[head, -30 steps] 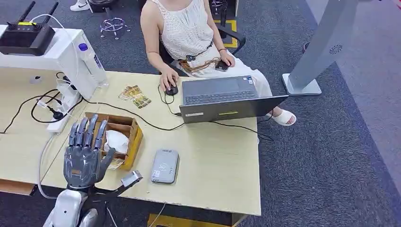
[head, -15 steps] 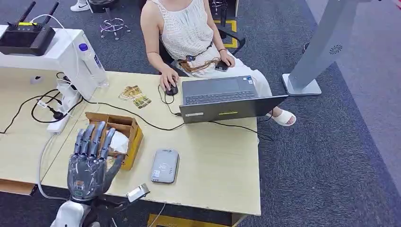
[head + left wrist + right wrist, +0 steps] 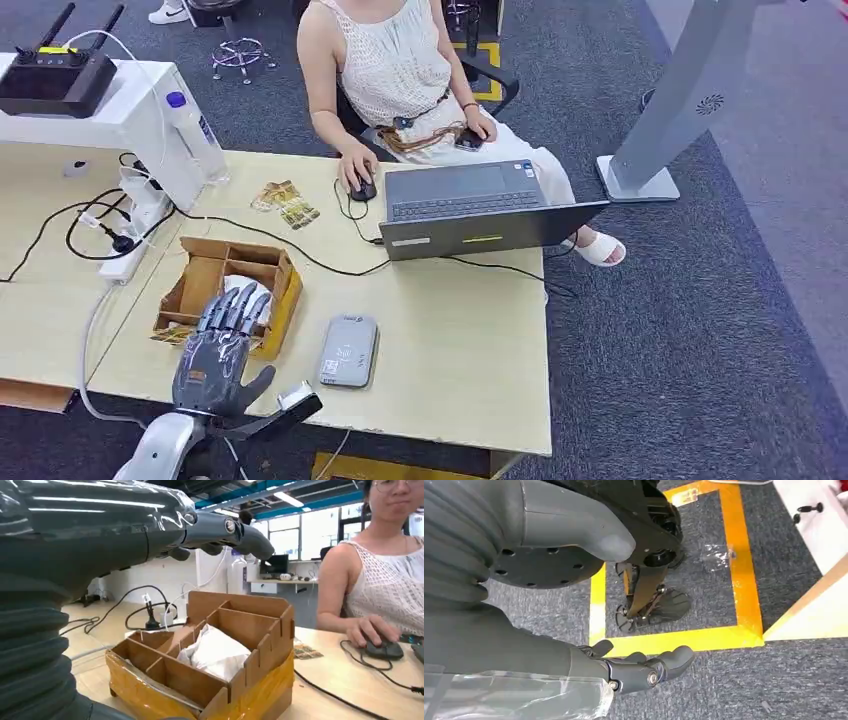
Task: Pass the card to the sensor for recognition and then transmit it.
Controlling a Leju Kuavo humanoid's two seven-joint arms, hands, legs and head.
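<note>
Head view: left robot hand [image 3: 222, 345], fingers spread and empty, hovers over the cardboard box [image 3: 270, 270] on the counter [image 3: 450, 350], beside the grey sensor [image 3: 348, 351]. Left wrist view: white packet [image 3: 215, 650] inside the box; cards visible on the table beside it. Right wrist view: right robot hand [image 3: 644, 670], open and empty, above carpet [image 3: 724, 690].

left hand [image 3: 222, 345]: glossy dark plastic, ribbed grey cover | box [image 3: 228, 293]: matt brown cardboard, shiny yellow tape | sensor [image 3: 349, 351]: smooth grey plastic | table [image 3: 460, 340]: pale smooth wood laminate | floor [image 3: 700, 330]: rough grey carpet
</note>
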